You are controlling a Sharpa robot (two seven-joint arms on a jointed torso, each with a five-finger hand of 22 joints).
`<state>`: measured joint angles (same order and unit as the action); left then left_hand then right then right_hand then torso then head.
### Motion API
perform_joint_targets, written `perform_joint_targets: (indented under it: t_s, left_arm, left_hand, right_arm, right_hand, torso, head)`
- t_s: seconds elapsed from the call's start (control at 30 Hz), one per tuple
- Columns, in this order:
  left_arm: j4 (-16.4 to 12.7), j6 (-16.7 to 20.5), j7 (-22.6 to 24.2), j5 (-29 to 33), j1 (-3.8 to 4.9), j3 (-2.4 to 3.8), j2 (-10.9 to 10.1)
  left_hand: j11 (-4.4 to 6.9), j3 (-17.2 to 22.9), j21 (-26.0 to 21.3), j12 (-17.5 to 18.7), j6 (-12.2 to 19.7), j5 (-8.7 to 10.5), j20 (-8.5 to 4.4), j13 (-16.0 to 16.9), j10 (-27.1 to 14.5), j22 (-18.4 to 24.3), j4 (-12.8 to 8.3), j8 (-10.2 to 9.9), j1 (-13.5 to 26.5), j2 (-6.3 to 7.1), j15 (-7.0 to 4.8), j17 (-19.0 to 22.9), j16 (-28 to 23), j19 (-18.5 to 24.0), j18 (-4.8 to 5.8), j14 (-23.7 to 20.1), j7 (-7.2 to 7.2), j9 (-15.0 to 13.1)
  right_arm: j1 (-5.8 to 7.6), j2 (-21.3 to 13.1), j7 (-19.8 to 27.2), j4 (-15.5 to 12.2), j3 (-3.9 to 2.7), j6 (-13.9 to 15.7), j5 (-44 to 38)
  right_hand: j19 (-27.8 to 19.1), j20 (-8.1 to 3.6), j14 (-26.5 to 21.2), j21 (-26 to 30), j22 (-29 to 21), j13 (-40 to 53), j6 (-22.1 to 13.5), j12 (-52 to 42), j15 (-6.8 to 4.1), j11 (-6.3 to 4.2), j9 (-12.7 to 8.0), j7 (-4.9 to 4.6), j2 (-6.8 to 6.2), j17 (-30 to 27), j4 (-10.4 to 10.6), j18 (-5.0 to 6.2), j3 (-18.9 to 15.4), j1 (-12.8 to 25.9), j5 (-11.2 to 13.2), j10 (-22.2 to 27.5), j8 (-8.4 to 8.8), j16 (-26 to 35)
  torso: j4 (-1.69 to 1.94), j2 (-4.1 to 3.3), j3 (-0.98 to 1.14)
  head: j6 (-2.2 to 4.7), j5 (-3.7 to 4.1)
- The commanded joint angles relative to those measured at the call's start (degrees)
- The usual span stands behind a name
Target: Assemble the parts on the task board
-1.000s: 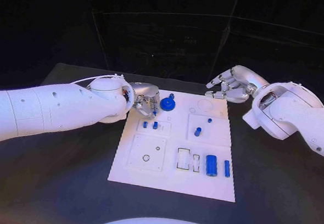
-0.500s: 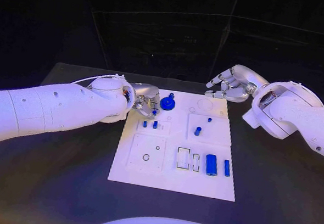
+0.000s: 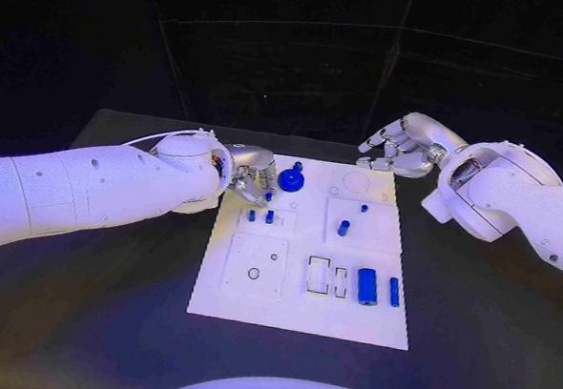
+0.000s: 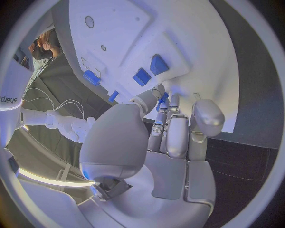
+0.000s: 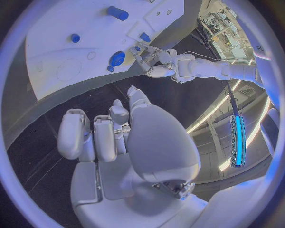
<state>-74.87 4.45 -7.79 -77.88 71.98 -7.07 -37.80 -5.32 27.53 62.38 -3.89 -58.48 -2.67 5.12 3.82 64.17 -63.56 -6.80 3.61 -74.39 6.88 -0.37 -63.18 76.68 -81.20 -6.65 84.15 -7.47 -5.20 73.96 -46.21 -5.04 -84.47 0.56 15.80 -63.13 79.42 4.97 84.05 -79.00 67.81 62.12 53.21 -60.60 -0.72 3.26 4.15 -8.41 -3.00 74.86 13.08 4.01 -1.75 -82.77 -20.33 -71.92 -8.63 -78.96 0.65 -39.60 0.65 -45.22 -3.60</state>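
Left hand (image 3: 248,177) pinches a small blue part (image 4: 161,99) at the task board's (image 3: 298,312) left edge beside the blue disc (image 3: 292,180); seat it slowly, vertical; right hand (image 3: 401,146) idle, fingers apart.

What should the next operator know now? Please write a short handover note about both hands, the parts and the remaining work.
Left hand: at the task board's far left edge, fingers at a small blue part; a firm hold cannot be confirmed.
Right hand: beyond the far right corner, holding nothing, fingers apart.
Round blue part: sits at the far end.
Blue cylinder and blue bar: lie near the right edge.
Left: assembly looks unfinished.
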Motion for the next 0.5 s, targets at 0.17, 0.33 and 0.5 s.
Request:
perform_joint_targets:
  t_s: [0.17,0.33,0.5]
  left_arm:
    - [-0.3,3.1,0.5,2.0,0.05,0.03,-0.7]
    - [-0.6,5.2,1.3,3.0,0.05,0.04,-1.4]
    - [-1.3,7.0,1.9,4.5,0.07,0.05,-2.7]
  left_hand:
    - [-1.19,-1.8,-3.4,0.3,8.1,-0.09,1.12,-0.3,-7.7,2.8,-0.1,-0.1,-0.5,1.57,1.35,1.5,-0.8,0.8,-0.05,0.1,1.25,1.6]
    - [-2.13,-4.9,-5.2,0.1,13.7,-0.10,1.88,-0.2,-12.7,4.4,1.1,-0.2,-1.8,2.07,2.11,2.3,-1.1,1.2,-0.37,-0.2,1.82,1.7]
    - [-1.98,-6.0,-5.2,-1.0,10.1,-0.11,1.98,0.1,-12.0,4.4,2.1,0.5,-2.9,1.46,2.04,2.1,-0.8,0.9,-0.43,-0.1,1.16,1.3]
  right_arm:
    - [0.10,0.0,-0.1,0.5,-0.02,-0.4,-0.1]
    - [0.08,0.0,-0.2,0.9,-0.01,-0.5,-0.1]
    - [0.05,-0.1,-0.8,1.4,0.03,-0.7,-0.1]
  right_hand:
    - [-3.6,0.10,1.3,3.8,-6.2,-9.7,-0.8,10.7,-0.34,0.11,-0.1,-0.07,0.19,-4.2,0.8,1.71,-0.4,-0.6,-0.4,7.1,-0.74,3.8]
    - [-5.1,-0.05,0.8,6.5,-10.0,-17.1,-0.5,18.1,-0.57,-0.06,0.0,0.08,0.13,-6.4,1.5,2.32,-0.4,-1.4,-0.5,10.0,-1.58,6.3]
    - [-5.5,-0.20,0.7,8.1,-12.2,-20.5,-0.4,21.0,-0.62,-0.12,0.0,0.17,0.34,-7.5,2.2,2.67,-0.2,-2.2,-0.2,9.8,-2.25,7.7]
  torso:
    - [0.06,0.01,-0.05]
    - [0.04,0.04,-0.05]
    - [-0.02,0.06,-0.08]
  head:
    - [0.08,0.03]
    - [0.20,0.02]
    - [0.41,0.14]
